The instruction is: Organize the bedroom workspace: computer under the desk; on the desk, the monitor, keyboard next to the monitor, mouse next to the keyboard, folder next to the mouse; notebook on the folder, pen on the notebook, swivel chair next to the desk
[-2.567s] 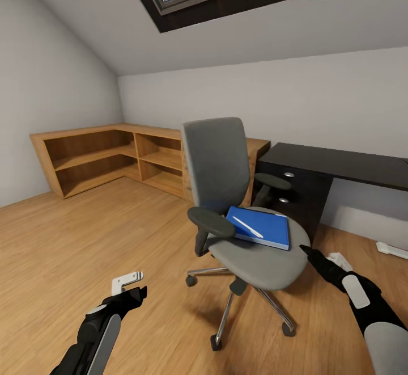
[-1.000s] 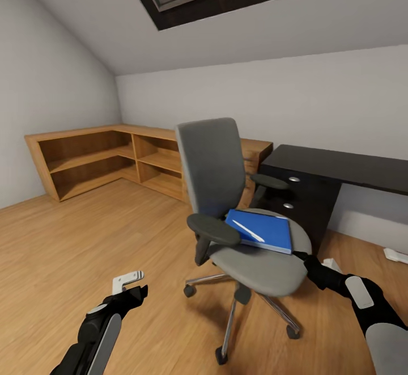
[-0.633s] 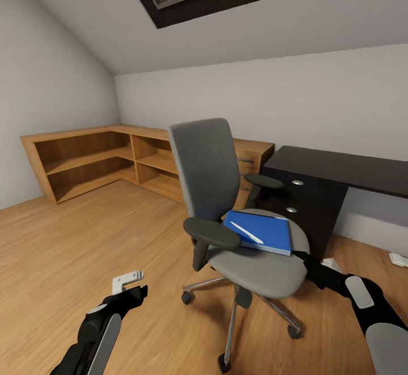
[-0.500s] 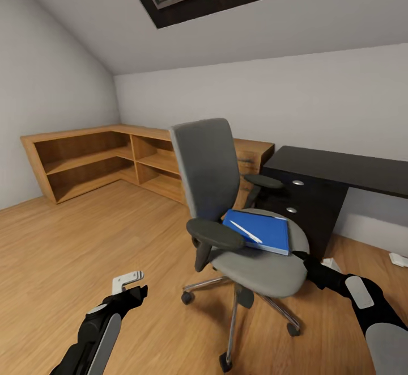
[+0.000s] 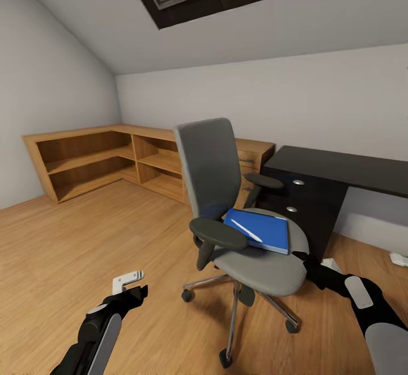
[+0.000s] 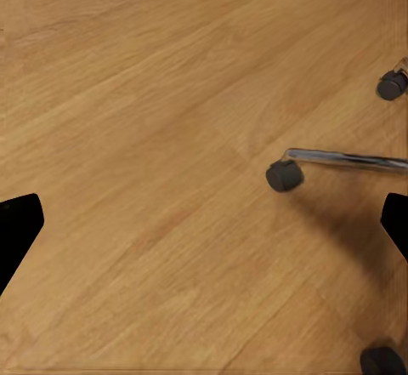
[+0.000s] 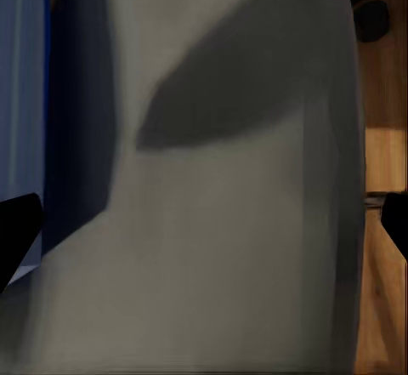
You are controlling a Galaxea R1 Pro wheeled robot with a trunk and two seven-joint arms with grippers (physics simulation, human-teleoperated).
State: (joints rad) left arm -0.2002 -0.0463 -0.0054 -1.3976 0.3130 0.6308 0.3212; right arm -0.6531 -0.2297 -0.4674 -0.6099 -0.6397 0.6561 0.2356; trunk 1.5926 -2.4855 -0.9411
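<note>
Swivel chair (image 5: 226, 182): grey, standing on the wooden floor (image 5: 85, 239) just in front of the desk's drawer end, its back turned toward the wooden shelf unit (image 5: 107, 159).
Seat load: a blue folder (image 5: 262, 231) lies flat on the seat, with the white pen (image 5: 246, 231) lying across its top.
Desk (image 5: 340, 169): glossy black top, to the right of the chair; its drawer unit (image 5: 297, 207) is closed, two round knobs showing.
Right hand (image 5: 305, 260): at the seat's right front edge, beside the folder's corner; the wrist view looks close on the grey seat cushion (image 7: 229, 222) with the fingertips spread at the frame edges, so it looks open; whether it touches the seat I cannot tell.
Left hand (image 5: 131, 287): low over bare floor, apart from the chair, fingers spread wide, holding nothing; its wrist view takes in a chrome leg and caster (image 6: 285, 174).
Shelf unit contents: compartments bare.
</note>
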